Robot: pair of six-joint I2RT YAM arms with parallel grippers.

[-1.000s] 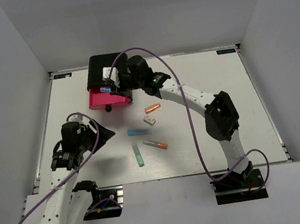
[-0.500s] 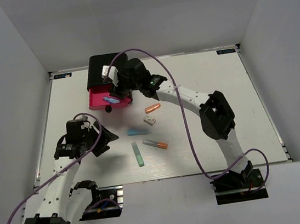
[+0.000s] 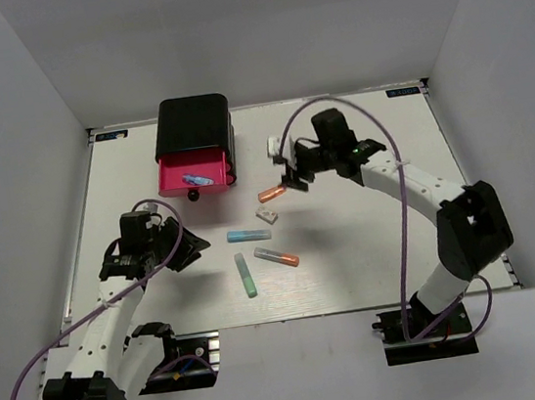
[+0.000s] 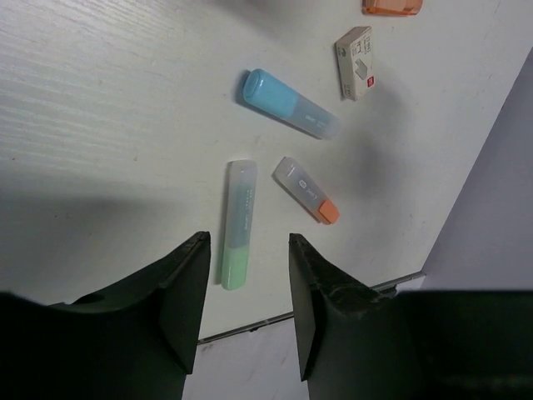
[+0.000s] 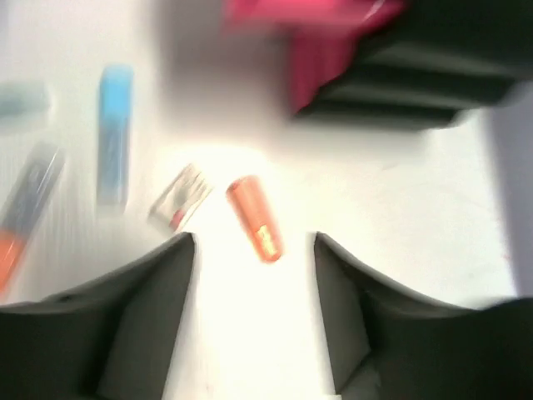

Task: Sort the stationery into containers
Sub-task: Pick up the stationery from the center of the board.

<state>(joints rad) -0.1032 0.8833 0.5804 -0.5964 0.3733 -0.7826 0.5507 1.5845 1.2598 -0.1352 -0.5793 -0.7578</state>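
Note:
The glossy black cabinet [image 3: 194, 121] stands at the back left with one pink drawer [image 3: 174, 178] pulled open. A blue marker [image 3: 198, 180] lies inside it. On the table lie an orange marker [image 3: 272, 193], a white block [image 3: 268, 216], a light blue marker [image 3: 248, 234], a green marker [image 3: 246, 275] and a grey marker with an orange tip [image 3: 277, 256]. My right gripper [image 3: 291, 179] is open and empty just right of the orange marker [image 5: 255, 218], above the table. My left gripper [image 3: 183, 250] is open and empty, left of the markers; the green marker [image 4: 235, 225] lies ahead of its fingers.
The right wrist view is blurred; it shows the white block [image 5: 178, 197], the light blue marker [image 5: 114, 133] and the drawer [image 5: 333, 33]. The left wrist view shows the light blue marker [image 4: 287, 103], the grey marker [image 4: 306, 189], the white block [image 4: 358, 52] and the table's near edge.
My right gripper let the blue marker go into the open drawer, then swung right and nearer, over to the orange marker. The left arm shifted a little at first and has since stayed.

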